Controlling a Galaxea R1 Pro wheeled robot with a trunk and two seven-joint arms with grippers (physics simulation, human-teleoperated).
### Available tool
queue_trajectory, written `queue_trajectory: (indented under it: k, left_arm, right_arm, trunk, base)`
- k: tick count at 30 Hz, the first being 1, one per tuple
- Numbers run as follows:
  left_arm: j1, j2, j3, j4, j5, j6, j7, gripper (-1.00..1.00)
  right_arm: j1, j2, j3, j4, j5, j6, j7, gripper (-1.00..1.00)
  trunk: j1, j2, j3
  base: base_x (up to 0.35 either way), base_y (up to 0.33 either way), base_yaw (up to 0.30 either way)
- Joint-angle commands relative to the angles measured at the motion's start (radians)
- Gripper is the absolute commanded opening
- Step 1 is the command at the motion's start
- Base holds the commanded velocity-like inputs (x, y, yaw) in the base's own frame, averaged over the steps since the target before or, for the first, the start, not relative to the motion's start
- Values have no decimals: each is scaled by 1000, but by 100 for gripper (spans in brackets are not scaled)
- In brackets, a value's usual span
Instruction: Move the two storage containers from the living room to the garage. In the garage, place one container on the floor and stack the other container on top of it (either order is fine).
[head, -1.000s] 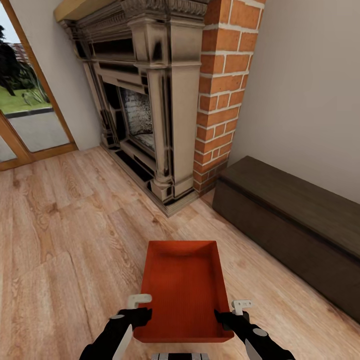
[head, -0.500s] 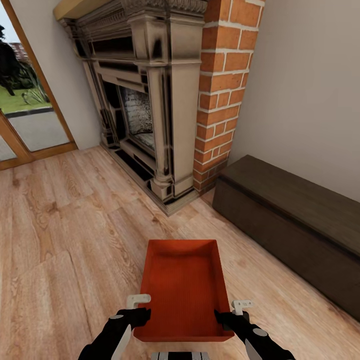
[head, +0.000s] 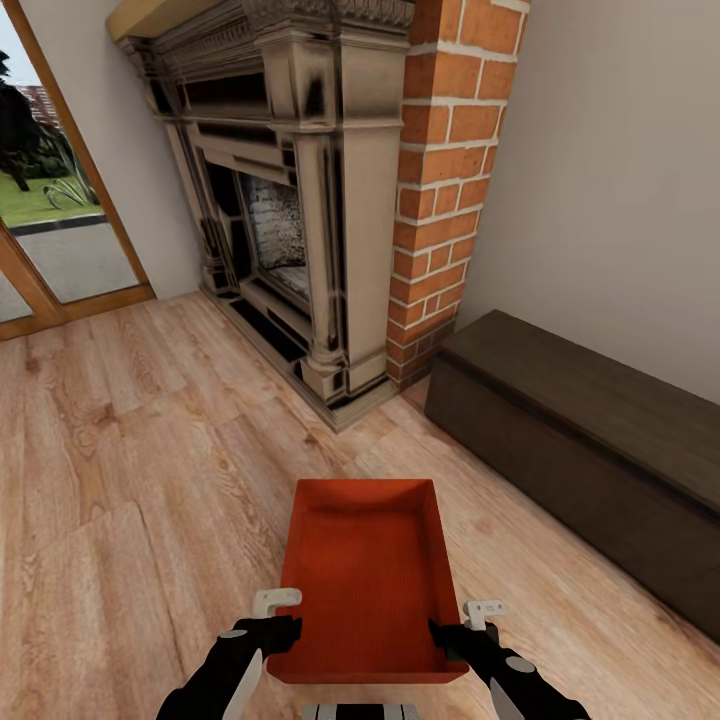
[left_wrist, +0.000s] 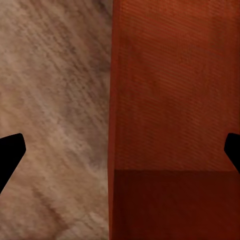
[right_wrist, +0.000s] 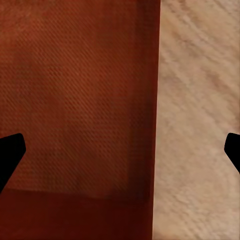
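One orange-red open-top storage container sits low over the light wood planks of the living room, right in front of me. My left gripper straddles its left wall near the close corner, with one finger inside and one outside. My right gripper straddles the right wall the same way. In the left wrist view the left gripper has its fingertips far apart around the container's wall. In the right wrist view the right gripper is just as wide around the container. The garage and its floor are out of view.
A brick fireplace with a carved surround stands ahead. A long dark low cabinet runs along the right wall. A glass door opens at the far left. Wood planks stretch to the left.
The whole picture has shifted a hair, so the camera moved slightly. Both grippers and the container stand as before relative to each other.
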Motion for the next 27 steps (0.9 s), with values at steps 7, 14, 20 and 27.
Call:
queue_trajectory:
  k: [7,14,20,27]
  left_arm:
    - [0,-1,1,-2,1,6,2,100]
    - [0,-1,1,-2,1,4,1,100]
    - [0,-1,1,-2,2,4,1,100]
    - [0,-1,1,-2,4,5,0,100]
  right_arm:
    - [-1,0,2,1,-5,-3,2,100]
    - [-1,0,2,1,-5,-3,2,100]
    - [-1,0,2,1,-5,-3,2,100]
    - [-1,0,2,1,-5,-3,2,100]
  trunk:
    - [4,-7,-4]
    - [7,-14,-7]
    - [7,-14,-7]
    - [7,-14,-7]
  base:
    - [0,0,0]
    - [0,0,0]
    - [0,0,0]
    - [0,0,0]
